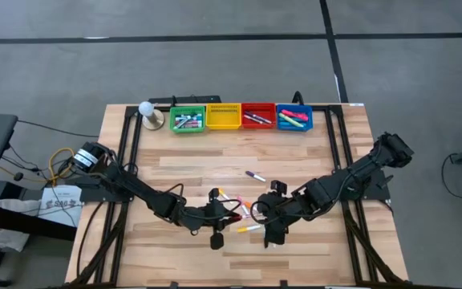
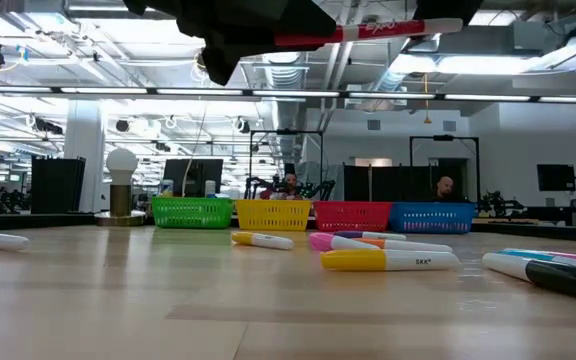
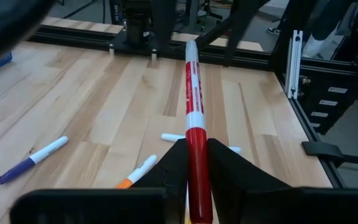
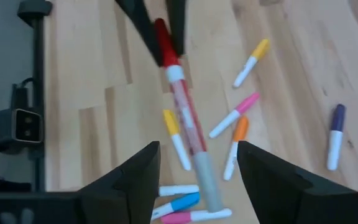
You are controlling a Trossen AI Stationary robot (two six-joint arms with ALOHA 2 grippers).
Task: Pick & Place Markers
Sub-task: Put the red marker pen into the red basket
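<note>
Red-capped marker [image 3: 193, 124] held aloft; other markers [image 2: 388, 259] scattered flat on wood.

Two dark arms reaching inward, claws meeting near mid-bench, left claw [image 3: 196, 168] fingers clamped on a red marker [image 3: 193, 118] pointing ahead of it, right claw [image 4: 197, 165] fingers spread wide, hovering just opposite the left claw

Four bins [image 1: 241, 117] stand in a row at the table's [image 1: 183, 168] far edge, markers inside all but the yellow one; a lamp [image 1: 147, 110] stands just left of the row; loose markers [image 1: 245, 210] lie scattered near the table's middle, between the left gripper [image 1: 229, 213] and right gripper [image 1: 261, 215]; one marker [image 1: 255, 174] lies apart, behind the cluster.
</note>
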